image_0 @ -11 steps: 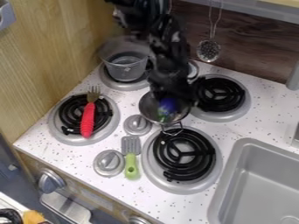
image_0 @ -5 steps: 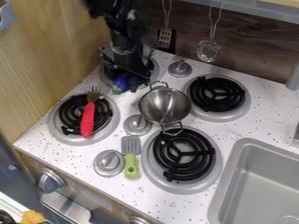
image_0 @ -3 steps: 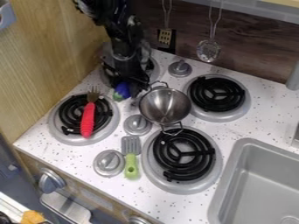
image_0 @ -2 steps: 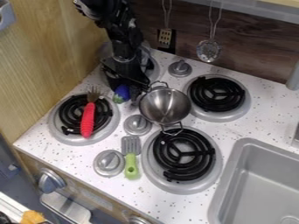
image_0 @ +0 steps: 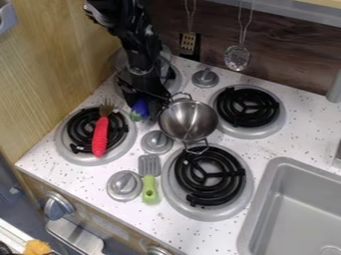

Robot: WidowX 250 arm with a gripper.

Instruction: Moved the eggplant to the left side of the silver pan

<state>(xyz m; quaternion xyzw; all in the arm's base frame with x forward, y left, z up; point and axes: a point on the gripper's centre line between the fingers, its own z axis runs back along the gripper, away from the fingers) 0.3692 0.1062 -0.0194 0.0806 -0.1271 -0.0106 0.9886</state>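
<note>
Just left of the silver pan, my gripper [image_0: 144, 103] hangs low over the counter, holding the eggplant. The purple eggplant [image_0: 140, 107] points its green end down toward the white surface; whether it touches the counter I cannot tell. The silver pan [image_0: 188, 120] stands upright with nothing inside, its two wire handles at back and front. Black fingers hide part of the eggplant's upper body.
A clear pot [image_0: 120, 59] stands behind the arm on the back-left burner. A red-handled fork [image_0: 100, 134] lies on the left burner. Nearby are a stove knob [image_0: 156, 142] and a green-handled spatula [image_0: 149, 182]. The sink [image_0: 293, 209] is at right.
My gripper lifted the eggplant out of the silver pan and carried it left. Since then both have come slightly down and toward the front. The pan has stayed put.
</note>
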